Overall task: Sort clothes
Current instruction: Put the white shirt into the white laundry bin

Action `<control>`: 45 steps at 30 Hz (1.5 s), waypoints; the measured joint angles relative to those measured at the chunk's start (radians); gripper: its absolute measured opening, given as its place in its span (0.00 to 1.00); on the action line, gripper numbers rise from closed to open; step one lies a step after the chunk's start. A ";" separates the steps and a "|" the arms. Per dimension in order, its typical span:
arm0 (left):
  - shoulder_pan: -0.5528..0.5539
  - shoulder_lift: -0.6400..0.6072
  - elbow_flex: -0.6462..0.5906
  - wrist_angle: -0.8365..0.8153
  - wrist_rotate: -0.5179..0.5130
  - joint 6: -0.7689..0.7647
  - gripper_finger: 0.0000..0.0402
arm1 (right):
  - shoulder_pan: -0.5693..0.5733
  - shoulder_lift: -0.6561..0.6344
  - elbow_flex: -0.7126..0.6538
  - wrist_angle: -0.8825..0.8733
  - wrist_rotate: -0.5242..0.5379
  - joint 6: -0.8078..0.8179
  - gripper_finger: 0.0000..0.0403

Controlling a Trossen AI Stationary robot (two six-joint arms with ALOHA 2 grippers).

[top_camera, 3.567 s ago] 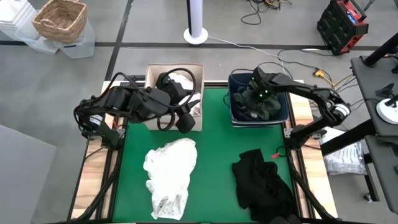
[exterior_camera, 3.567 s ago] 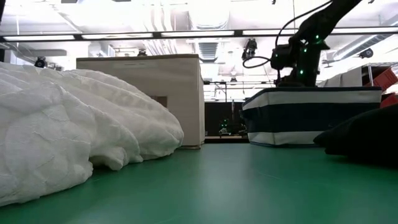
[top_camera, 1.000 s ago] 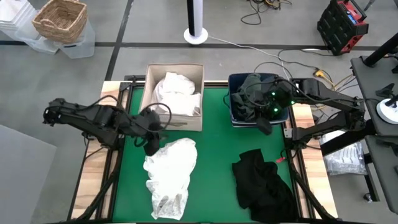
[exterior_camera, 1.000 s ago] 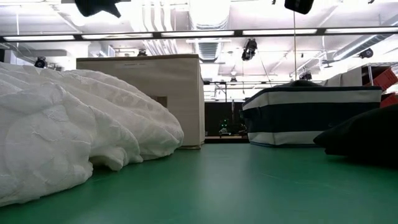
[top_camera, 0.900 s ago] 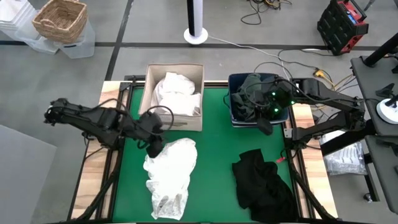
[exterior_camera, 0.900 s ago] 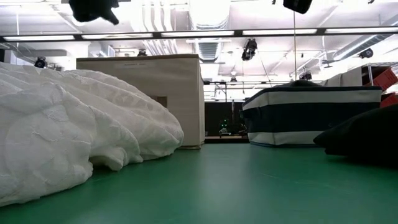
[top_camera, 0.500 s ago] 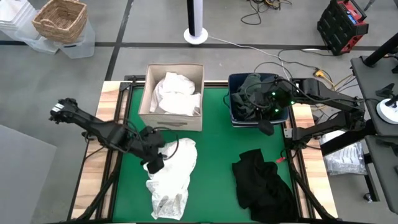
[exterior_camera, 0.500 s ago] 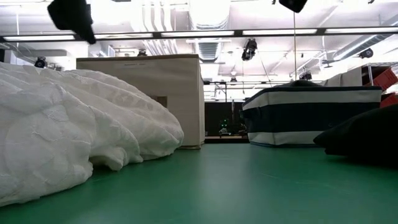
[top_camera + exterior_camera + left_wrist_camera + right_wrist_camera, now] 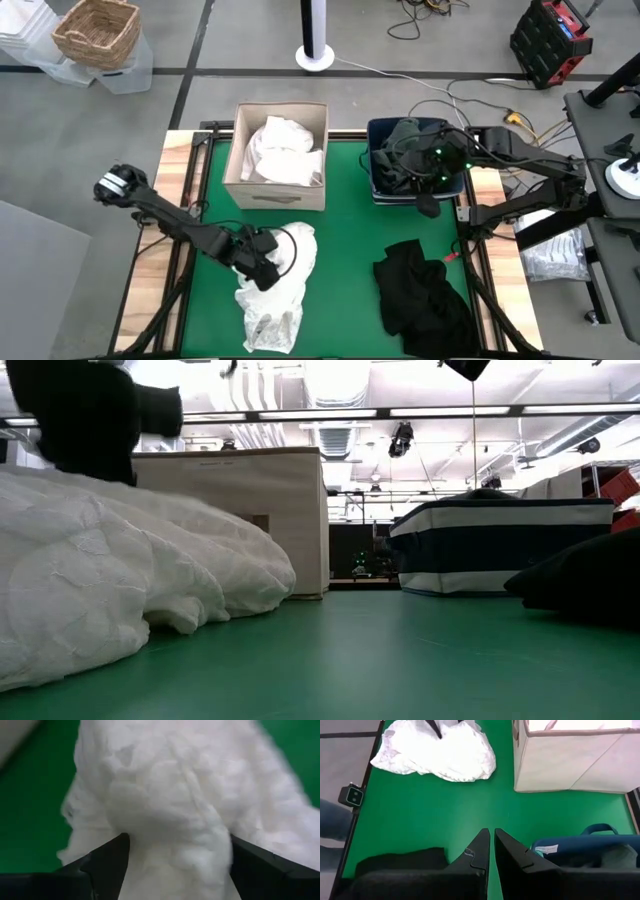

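Left tool (image 9: 262,270): reaching down over the white garment (image 9: 272,285) lying on the green surface (image 9: 345,290), fingers spread wide either side of a fold, placed to pinch it.
Right tool (image 9: 428,205): hovering by the navy bin (image 9: 455,185), fingers pressed together, empty, waiting.
Black garment (image 9: 420,295): lying near the surface's right front, unsorted.
Beige box (image 9: 240,150): holding white clothes, the likely destination.

My left wrist view shows the crumpled white fabric garment (image 9: 165,805) blurred and cut off at the frame edges; the left gripper's (image 9: 175,852) fingertips show in front, either side of it.
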 joint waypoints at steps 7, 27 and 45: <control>-0.003 0.094 -0.086 0.158 0.005 -0.105 0.69 | 0.000 0.000 -0.030 0.022 0.000 -0.005 0.04; -0.032 0.056 0.119 0.053 0.024 0.020 0.02 | 0.000 0.051 -0.032 0.069 0.008 -0.013 0.04; -0.049 0.032 0.834 -0.563 -0.140 0.171 0.02 | 0.002 0.102 -0.032 0.415 -0.092 -0.024 0.06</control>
